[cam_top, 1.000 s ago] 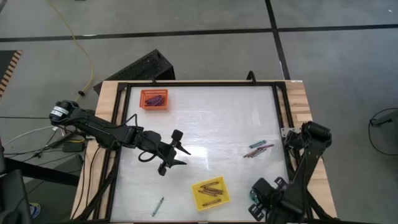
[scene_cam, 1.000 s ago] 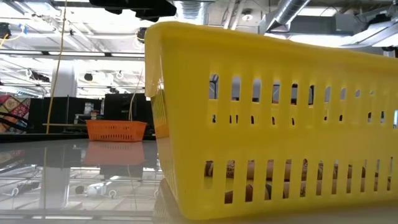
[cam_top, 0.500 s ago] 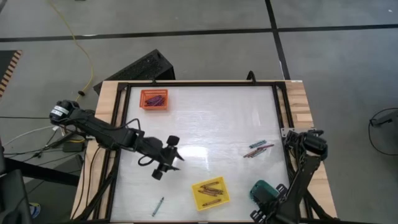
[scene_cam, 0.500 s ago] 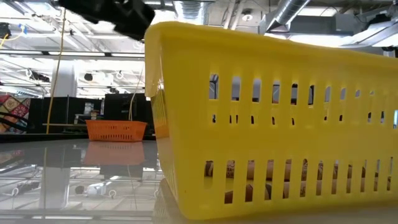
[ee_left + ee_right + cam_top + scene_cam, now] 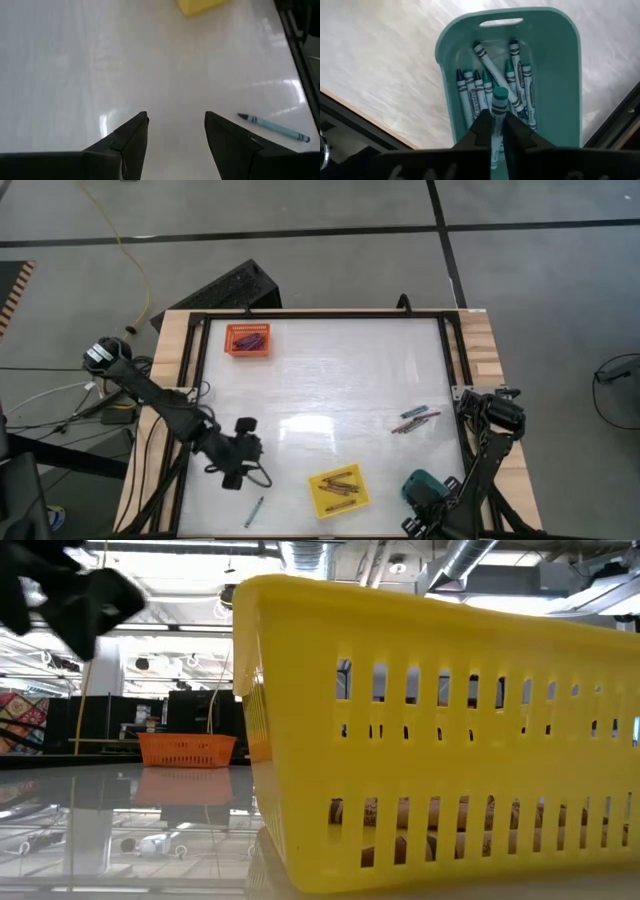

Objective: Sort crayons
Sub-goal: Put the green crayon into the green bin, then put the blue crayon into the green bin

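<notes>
The right gripper [image 5: 496,131] pinches a teal crayon [image 5: 498,107] directly above the teal tray [image 5: 555,75] at the table's near right corner; released tilted, it could bounce off the crayons already inside. The left gripper [image 5: 175,132], fingers spread and empty, hangs just beside a lone teal crayon [image 5: 274,127] at the near left; closing off-centre could roll it toward the table edge.

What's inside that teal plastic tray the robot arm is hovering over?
The teal plastic tray holds several teal-blue crayons lying lengthwise. The right gripper grips one more teal crayon above them. Its fingers and that crayon cover part of the pile, so an exact count isn't possible.
</notes>
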`<state>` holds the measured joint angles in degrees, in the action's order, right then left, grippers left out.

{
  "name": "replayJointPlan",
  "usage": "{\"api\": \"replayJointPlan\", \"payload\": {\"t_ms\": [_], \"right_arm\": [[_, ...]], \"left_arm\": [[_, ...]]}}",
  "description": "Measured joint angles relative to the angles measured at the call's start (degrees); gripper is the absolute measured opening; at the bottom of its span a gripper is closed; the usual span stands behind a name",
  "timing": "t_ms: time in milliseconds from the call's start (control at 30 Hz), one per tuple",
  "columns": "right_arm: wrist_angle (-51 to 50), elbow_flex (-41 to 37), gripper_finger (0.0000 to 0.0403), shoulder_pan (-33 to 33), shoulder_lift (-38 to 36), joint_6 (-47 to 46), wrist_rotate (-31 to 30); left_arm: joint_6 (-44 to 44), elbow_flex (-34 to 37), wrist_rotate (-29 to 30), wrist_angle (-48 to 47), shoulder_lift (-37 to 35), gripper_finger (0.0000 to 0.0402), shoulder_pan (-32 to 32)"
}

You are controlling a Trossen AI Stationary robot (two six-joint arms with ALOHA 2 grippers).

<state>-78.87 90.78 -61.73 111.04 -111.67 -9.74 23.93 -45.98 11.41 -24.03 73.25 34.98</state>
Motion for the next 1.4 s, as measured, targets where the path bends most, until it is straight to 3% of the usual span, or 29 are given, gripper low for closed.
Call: {"api": "replayJointPlan", "payload": {"t_ms": [133, 333, 733, 967, 1400], "right_arm": [[-0.63, 0.00, 0.0051, 0.00, 0.00, -0.42, -0.02], [-2.29, 0.00, 0.0063, 0.00, 0.00, -0.40, -0.45], [-6.50, 0.00, 0.0064, 0.71, 0.00, 2.63, -2.10], [-5.75, 0.00, 0.0064, 1.03, 0.00, 2.62, -7.47], [-1.57, 0.00, 0.0064, 3.49, 0.00, 3.88, -8.63]], "left_arm": [[8.08, 0.00, 4.00, -2.12, 0.00, 0.0184, 5.10], [11.22, 0.00, 8.60, -2.36, 0.00, 0.0184, 9.39], [14.26, 0.00, 10.09, -2.23, -0.01, 0.0184, 10.57], [12.88, 0.00, 10.50, -2.21, -0.02, 0.0184, 10.58], [11.85, 0.00, 12.95, -1.91, -0.02, 0.0184, 10.58]]}}
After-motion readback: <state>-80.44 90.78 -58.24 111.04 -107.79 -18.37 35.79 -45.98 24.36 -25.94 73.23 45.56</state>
